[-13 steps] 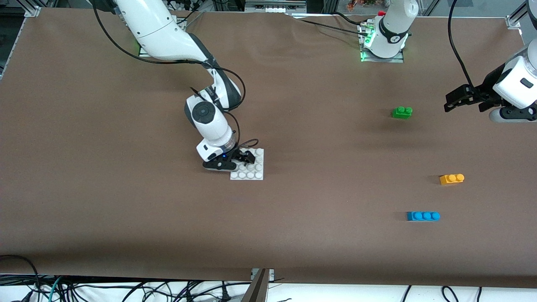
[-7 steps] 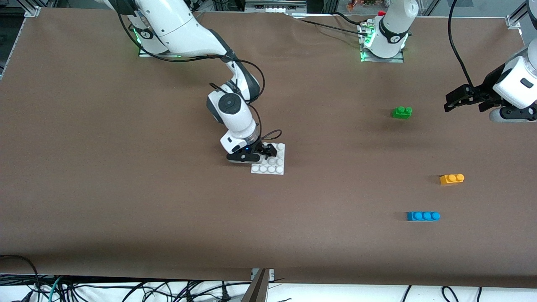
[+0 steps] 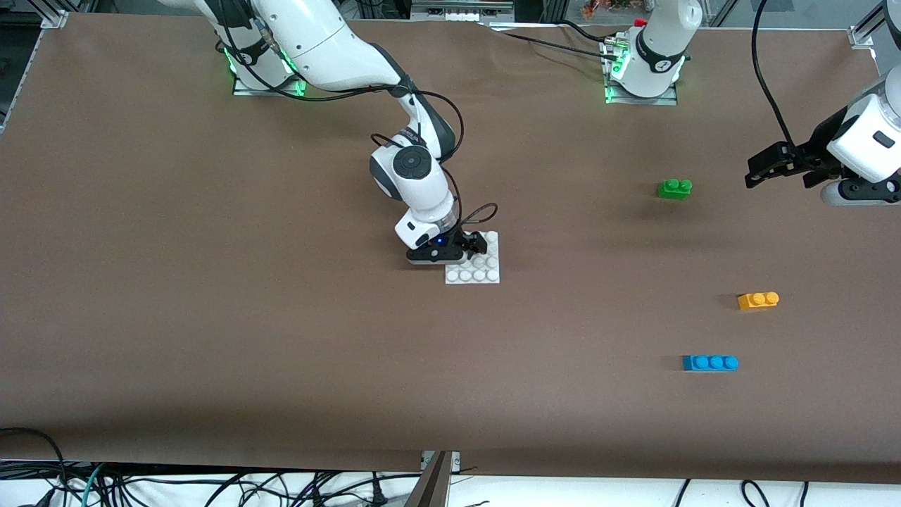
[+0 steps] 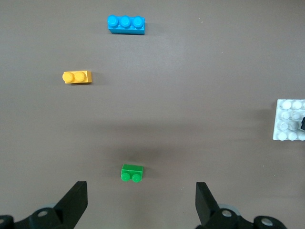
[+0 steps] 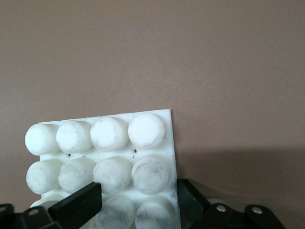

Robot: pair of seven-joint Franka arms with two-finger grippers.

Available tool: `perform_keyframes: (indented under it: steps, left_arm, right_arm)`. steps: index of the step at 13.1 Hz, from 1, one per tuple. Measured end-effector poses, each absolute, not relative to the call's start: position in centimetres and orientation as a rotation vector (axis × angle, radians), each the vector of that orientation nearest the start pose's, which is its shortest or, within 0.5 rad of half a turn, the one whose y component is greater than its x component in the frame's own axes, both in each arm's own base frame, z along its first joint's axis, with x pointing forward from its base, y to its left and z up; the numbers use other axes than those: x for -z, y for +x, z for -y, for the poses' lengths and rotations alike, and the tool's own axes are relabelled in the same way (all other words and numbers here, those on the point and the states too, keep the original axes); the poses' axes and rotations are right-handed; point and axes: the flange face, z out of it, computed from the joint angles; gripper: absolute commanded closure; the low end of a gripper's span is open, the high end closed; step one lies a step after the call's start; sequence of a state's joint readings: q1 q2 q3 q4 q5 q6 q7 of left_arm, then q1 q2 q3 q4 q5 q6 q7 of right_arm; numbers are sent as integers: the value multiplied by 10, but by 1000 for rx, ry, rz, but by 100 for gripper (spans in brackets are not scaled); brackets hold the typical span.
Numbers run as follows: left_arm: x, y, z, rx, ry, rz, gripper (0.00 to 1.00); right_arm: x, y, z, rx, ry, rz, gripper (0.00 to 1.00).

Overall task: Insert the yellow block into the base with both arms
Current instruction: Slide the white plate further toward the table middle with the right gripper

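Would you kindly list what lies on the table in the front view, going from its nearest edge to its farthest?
Blue three-stud brick → yellow block → base, gripped at its farther edge by the right gripper → green two-stud brick.

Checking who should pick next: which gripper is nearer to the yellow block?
Left. The left gripper hangs open over the table's left-arm end, with the yellow block nearer the camera. The right gripper is mid-table, shut on the base.
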State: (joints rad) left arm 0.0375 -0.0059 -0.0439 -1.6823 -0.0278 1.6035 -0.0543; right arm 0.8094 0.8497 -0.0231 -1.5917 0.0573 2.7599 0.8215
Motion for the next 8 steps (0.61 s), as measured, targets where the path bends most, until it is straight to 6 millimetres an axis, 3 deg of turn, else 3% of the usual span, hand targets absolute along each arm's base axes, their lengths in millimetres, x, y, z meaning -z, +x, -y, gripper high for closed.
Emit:
perform_keyframes:
  steps: [5,7,8]
  left_arm:
    - [-578,551,6,-117,-3164,79,0]
    - [-578,551,6,-117,-3164,79,0]
    - [-578,551,6,-117,-3164,79,0]
  right_arm:
    - [-164,504,-516,307,-2881,-105,21]
    - [-164,505,-516,307,-2881,-107,16]
    - [-167,506,-519,304,-2880,-110,9]
